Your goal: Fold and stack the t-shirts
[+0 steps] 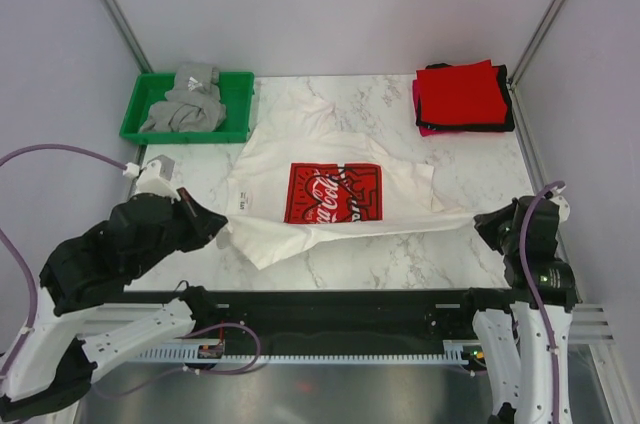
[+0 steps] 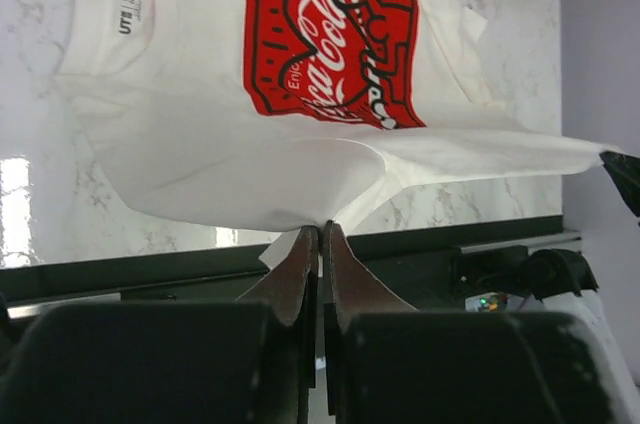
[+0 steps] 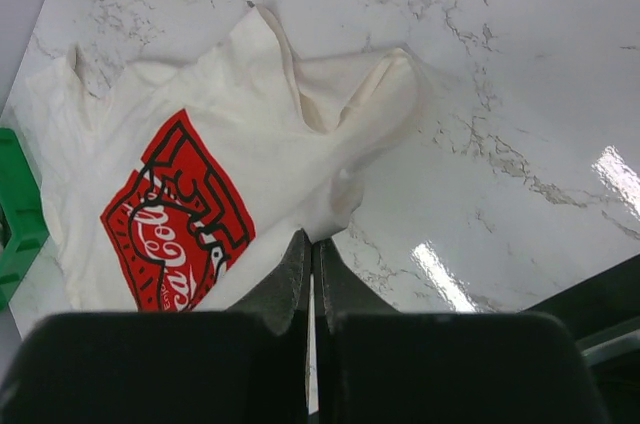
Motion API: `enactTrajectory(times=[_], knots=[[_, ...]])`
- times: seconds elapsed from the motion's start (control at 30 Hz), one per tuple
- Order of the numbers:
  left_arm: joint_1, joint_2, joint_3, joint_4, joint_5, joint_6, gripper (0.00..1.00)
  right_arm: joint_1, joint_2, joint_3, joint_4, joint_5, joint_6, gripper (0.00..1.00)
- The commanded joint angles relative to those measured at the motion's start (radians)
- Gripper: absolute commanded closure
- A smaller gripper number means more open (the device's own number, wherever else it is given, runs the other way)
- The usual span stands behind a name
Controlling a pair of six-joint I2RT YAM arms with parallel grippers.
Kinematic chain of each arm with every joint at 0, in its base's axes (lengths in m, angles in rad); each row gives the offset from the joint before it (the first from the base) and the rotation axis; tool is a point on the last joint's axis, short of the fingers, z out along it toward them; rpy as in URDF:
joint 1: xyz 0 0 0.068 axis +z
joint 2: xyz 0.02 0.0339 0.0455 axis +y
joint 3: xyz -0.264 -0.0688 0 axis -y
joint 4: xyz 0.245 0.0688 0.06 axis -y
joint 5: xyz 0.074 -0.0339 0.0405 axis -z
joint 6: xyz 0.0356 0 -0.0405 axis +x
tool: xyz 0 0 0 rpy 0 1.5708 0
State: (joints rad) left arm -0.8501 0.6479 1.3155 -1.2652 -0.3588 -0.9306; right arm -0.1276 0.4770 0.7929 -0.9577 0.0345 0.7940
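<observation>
The white t-shirt [image 1: 300,149] with the red Coca-Cola print [image 1: 334,192] lies spread on the marble table, its near edge pulled taut between both grippers. My left gripper [image 1: 222,223] is shut on the shirt's near left edge; in the left wrist view the cloth [image 2: 200,134] runs into the closed gripper [image 2: 321,229]. My right gripper [image 1: 480,224] is shut on the near right edge; in the right wrist view the shirt [image 3: 290,134] enters the closed gripper [image 3: 312,240]. A folded stack with a red t-shirt [image 1: 460,91] on top of black and pink ones sits at the back right.
A green plastic tray [image 1: 137,109] at the back left holds a crumpled grey t-shirt [image 1: 188,104]. The table's near edge is a black rail [image 1: 330,299]. Frame posts rise at both back corners.
</observation>
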Motion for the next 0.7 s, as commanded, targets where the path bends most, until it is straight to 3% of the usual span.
enactTrajectory(times=[0.0,0.13,0.27,0.33,0.37,0.4,0.47,0.5,0.6,0.67], knots=[[0.003,0.073,-0.047,0.009,-0.106,0.093,0.98,0.009,0.015,-0.081,0.009,-0.019,-0.019,1.00],[0.003,0.182,-0.131,0.092,-0.111,0.115,0.98,0.011,0.057,-0.184,0.086,-0.102,-0.030,1.00],[0.022,0.190,-0.179,0.216,-0.101,0.154,0.98,0.011,0.063,-0.211,0.144,-0.096,-0.026,1.00],[0.068,0.244,-0.162,0.299,-0.057,0.240,0.98,0.011,0.110,-0.234,0.256,-0.135,0.008,1.00],[0.150,0.277,-0.145,0.318,-0.027,0.271,0.98,0.011,0.148,-0.238,0.307,-0.157,0.016,1.00],[0.205,0.309,-0.119,0.348,0.079,0.303,0.98,0.011,0.269,-0.221,0.362,-0.192,0.020,1.00],[0.346,0.389,-0.003,0.352,0.170,0.360,0.98,0.014,0.424,-0.106,0.421,-0.332,-0.066,1.00],[0.362,0.391,0.039,0.359,0.182,0.372,0.98,0.023,0.516,0.084,0.390,-0.325,-0.096,1.00],[0.372,0.340,0.174,0.377,0.144,0.421,0.98,0.026,0.474,0.363,0.330,-0.171,-0.142,1.00],[0.372,0.308,0.254,0.331,0.106,0.453,0.98,0.019,0.465,0.496,0.251,-0.177,-0.165,1.00]])
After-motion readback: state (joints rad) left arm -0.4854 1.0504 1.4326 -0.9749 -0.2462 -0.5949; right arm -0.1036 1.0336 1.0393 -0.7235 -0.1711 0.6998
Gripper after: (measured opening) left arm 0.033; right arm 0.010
